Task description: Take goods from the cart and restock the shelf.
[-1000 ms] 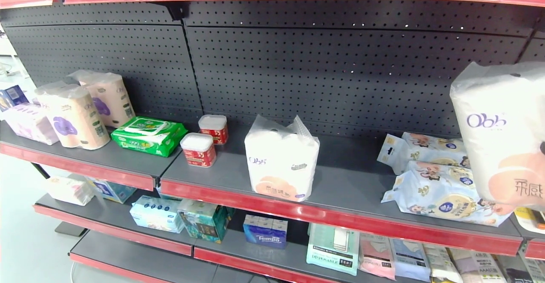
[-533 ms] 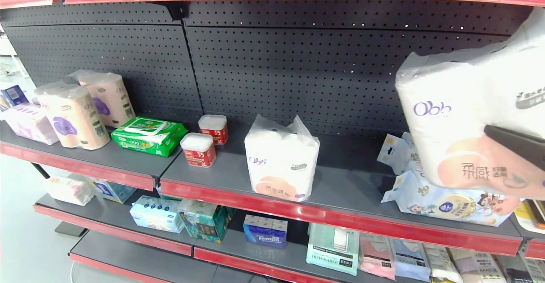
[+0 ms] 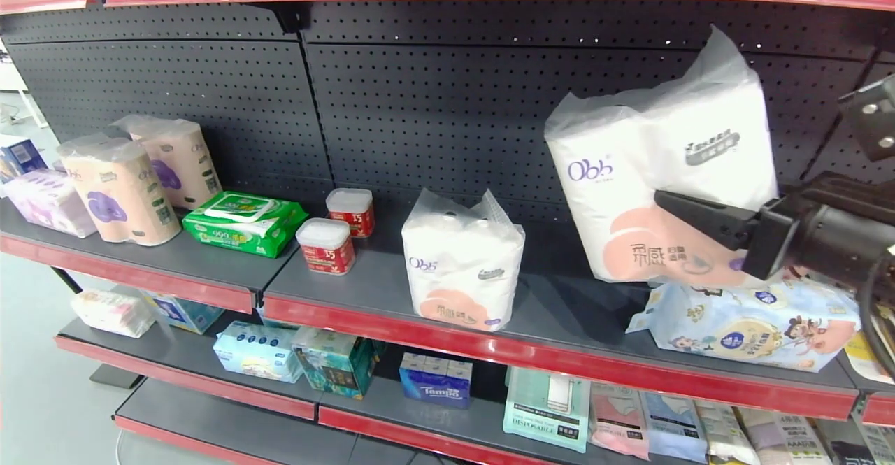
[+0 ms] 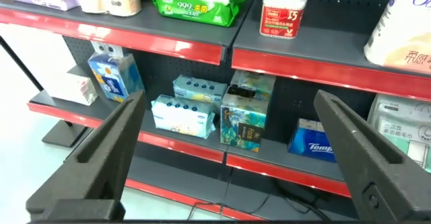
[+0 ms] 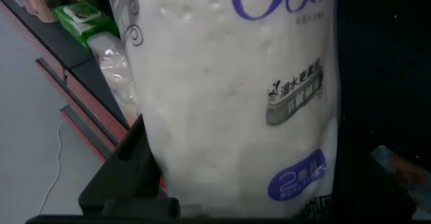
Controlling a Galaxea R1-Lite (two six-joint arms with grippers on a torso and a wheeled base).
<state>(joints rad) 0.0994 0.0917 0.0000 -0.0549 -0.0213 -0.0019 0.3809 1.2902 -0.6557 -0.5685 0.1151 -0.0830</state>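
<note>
Two white roll packs here: the held pack (image 3: 657, 150) is pinched in my right pincer (image 3: 689, 213), up in the air over the shelf (image 3: 573, 297), right half; the standing pack (image 3: 461, 262) sits mid-shelf. My left pincer (image 4: 229, 99) hangs spread before the lower shelves. Two red tubs (image 3: 326, 245) (image 3: 351, 211), two beige roll packs (image 3: 122, 189) (image 3: 183, 161), one green wipes pack (image 3: 243, 222). Grey boards, red lips, black pegboard (image 3: 454, 101) behind.

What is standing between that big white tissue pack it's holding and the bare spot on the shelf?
Nothing visible blocks it. The held pack hangs above the shelf; the bare stretch lies between the standing white pack and the blue wipes packs. Its right end overhangs those wipes, so it should probably go down further left.
</note>
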